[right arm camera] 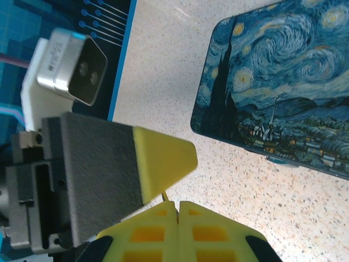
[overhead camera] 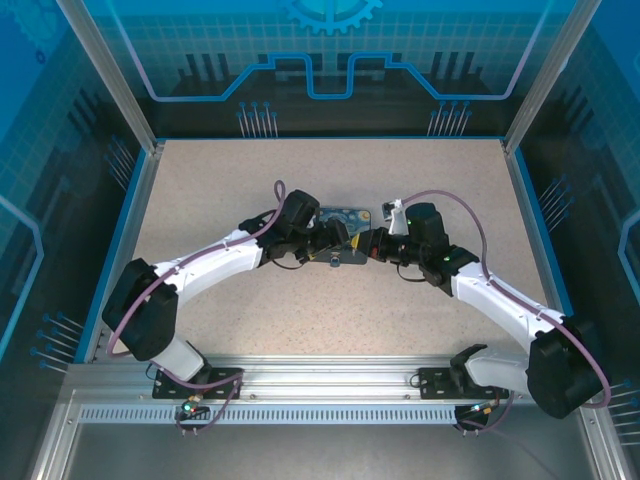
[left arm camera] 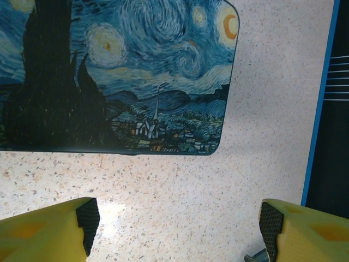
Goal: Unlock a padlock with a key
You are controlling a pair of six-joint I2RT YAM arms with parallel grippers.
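Note:
My right gripper (right arm camera: pixel 178 203) is shut on the key (right arm camera: pixel 165 195), a thin sliver whose tip sticks out above the closed yellow fingers. One yellow finger (right arm camera: pixel 163 158) of the left gripper stands right beside that tip. My left gripper (left arm camera: pixel 179 221) is open wide over bare table, with nothing between its pads (left arm camera: pixel 87 218). A bit of grey metal (left arm camera: pixel 255 256) shows by its right finger; I cannot tell what it is. From above, both grippers (overhead camera: pixel 340 240) (overhead camera: pixel 372 245) meet at the table's middle. A tiny blue padlock (overhead camera: pixel 335 259) lies just in front of them.
The Starry-Night-printed box (overhead camera: pixel 345 216) lies flat right behind both grippers, and it appears as the box (left arm camera: pixel 120 71) and the box (right arm camera: pixel 278 82) in the wrist views. The blue table rim (left arm camera: pixel 322 98) runs along the right side. Purple cables (overhead camera: pixel 470 215) loop over both arms.

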